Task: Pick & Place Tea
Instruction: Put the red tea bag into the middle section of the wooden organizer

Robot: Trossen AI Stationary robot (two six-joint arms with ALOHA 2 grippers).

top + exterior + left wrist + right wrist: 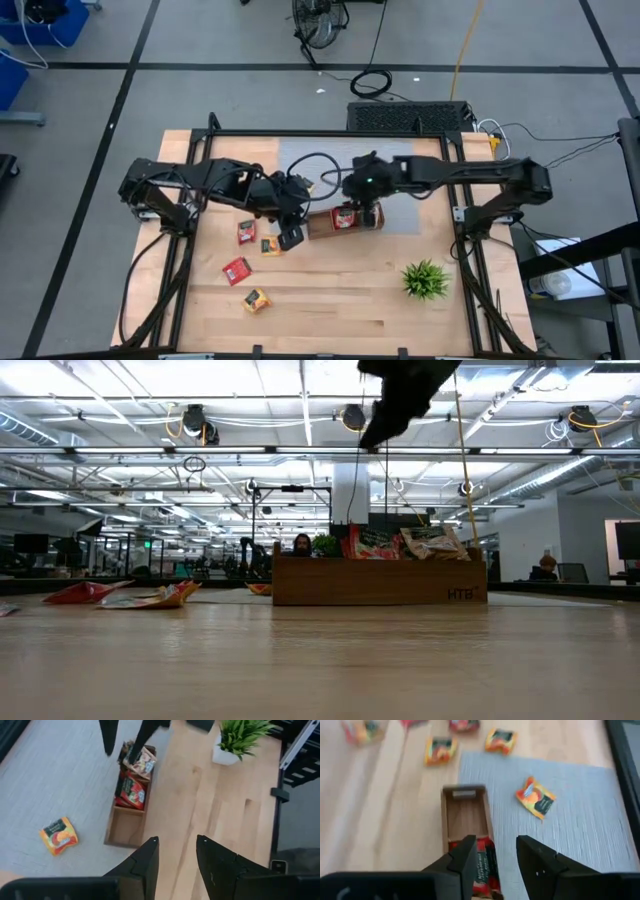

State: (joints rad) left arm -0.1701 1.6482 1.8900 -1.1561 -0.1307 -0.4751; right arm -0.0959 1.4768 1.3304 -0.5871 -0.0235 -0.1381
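On the near part of the wooden worktop (330, 300), seen from above, an orange-yellow sachet (257, 300) lies closest to the front edge, with a red sachet (237, 270) just beyond it and a spiky green plant (425, 279) off to the right. Farther back lie another red sachet (246, 231) and a small orange-yellow one (270, 245) beside it. At the middle, the left tool (290, 237) hangs above the boards with its fingers (145, 865) apart and nothing between them. Just right of it stands the brown wooden tray (322, 225) on the edge of a grey mat (400, 215); red sachets (482, 862) fill its middle compartment and the end compartment is empty. The right tool (371, 215) hovers over the tray, its fingers (462, 857) parted and holding nothing. One orange sachet (536, 797) lies on the mat.
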